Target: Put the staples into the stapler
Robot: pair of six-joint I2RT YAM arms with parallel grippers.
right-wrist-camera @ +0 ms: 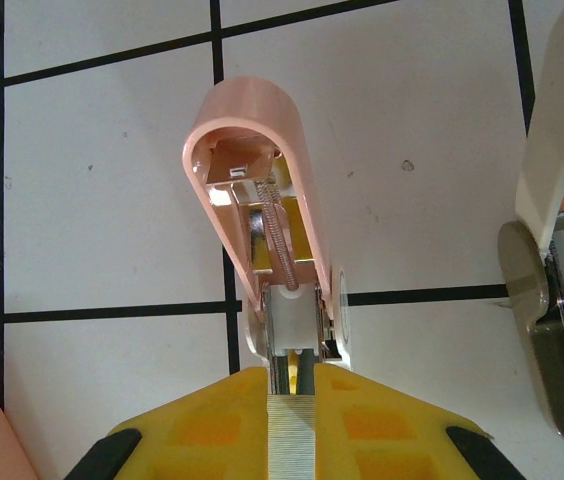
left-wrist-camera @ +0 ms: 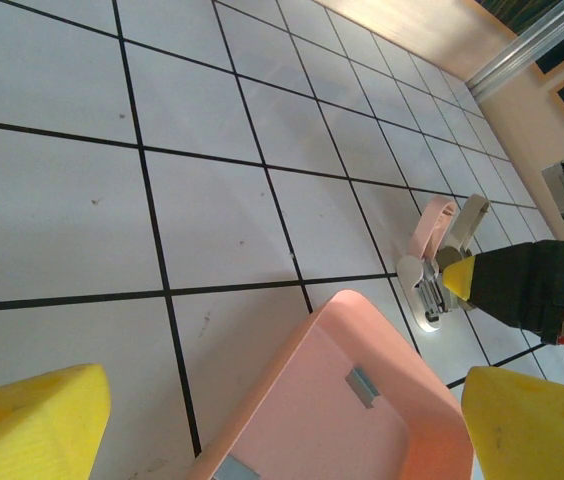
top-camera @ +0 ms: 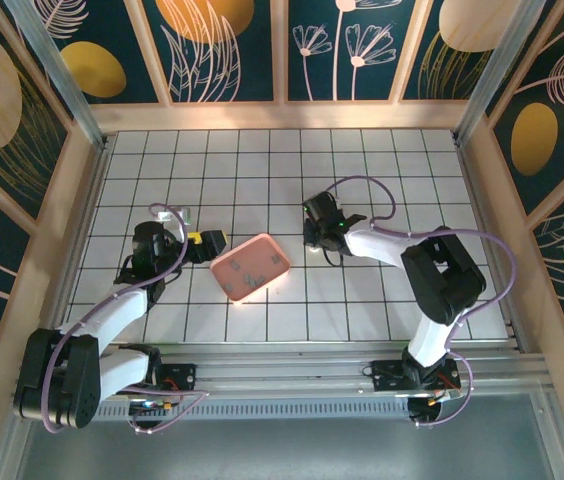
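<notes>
Tiled table. Pink tray sits near the middle, between the two grippers. left gripper is just beside the tray's left corner, jaws wide apart, nothing in them. right gripper is clenched on a strip of staples at the near end of the stapler. That sits on the table right of the tray, pink lid flipped up, spring exposed. staples: grey slivers lying in the tray.

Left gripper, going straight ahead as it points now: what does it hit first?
Most likely the pink tray: it lies directly ahead between the open fingers of the left gripper. The opened stapler, by the right gripper, sits farther on. Whether the fingers would pass over the rim is unclear.
</notes>
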